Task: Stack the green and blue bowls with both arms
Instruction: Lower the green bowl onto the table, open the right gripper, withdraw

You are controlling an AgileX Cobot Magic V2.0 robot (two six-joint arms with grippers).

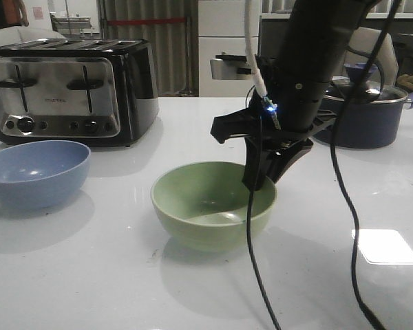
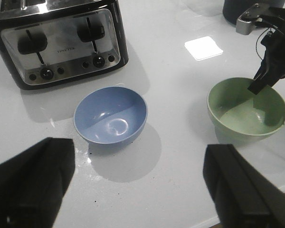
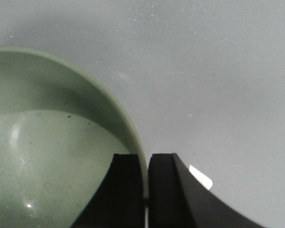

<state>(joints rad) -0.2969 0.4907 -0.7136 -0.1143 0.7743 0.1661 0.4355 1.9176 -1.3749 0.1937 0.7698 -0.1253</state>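
White table under us, toaster at back. We see blue bowl just before toaster, green bowl well right of it. Our right gripper pinches green bowl's rim, one finger inside, one outside. Our left gripper spread wide, holding nothing, high above table.

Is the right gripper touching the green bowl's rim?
Touching. The right wrist view shows the right gripper with one finger on each side of the green bowl rim, no gap visible.
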